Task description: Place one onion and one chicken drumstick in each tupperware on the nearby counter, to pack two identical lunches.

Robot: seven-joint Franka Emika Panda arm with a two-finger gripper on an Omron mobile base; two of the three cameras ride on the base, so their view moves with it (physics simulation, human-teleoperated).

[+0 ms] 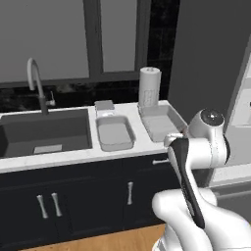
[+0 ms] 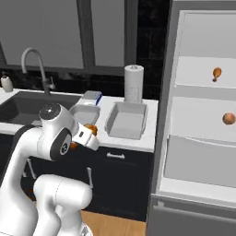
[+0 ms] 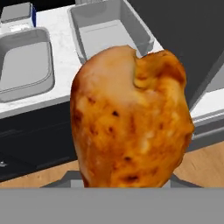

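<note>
The gripper point(image 2: 93, 130) is clamped on a browned, roasted chicken drumstick point(image 3: 131, 118). Its greasy, rounded skin probably slips; holding across the meaty middle appears safest.

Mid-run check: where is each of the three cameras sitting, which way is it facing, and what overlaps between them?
Left base view: behind the arm's left, facing the counter, sink and two tupperwares; arm at lower right.
Right base view: behind its right, facing the counter and open fridge; arm at lower left.
Hand view: on the hand, looking past the held chicken drumstick at both tupperwares.
Shared: the larger tupperware and smaller tupperware.
</note>
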